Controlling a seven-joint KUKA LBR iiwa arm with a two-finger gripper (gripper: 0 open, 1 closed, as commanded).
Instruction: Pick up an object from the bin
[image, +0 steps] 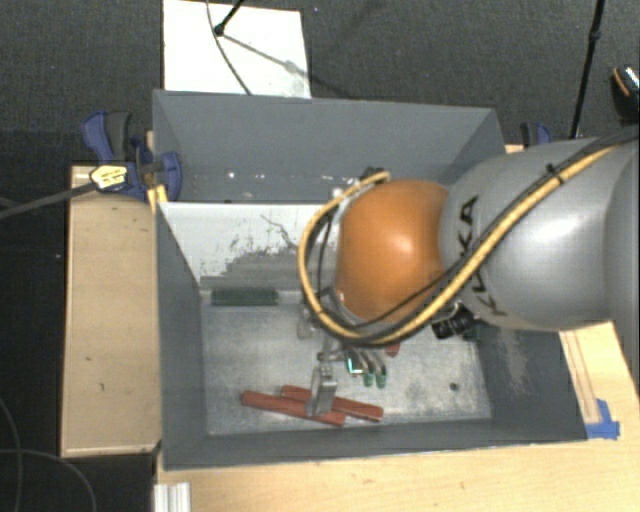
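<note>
Red-brown sticks (268, 402) lie side by side on bin (240, 345) floor, near front edge, about midway along. You should take one stick across its width, near its middle and clear of neighbours, then lift straight up. Hand (323, 398) is down at pile, seemingly touching it. Cannot tell whether it is apart, together or clamped.
</note>
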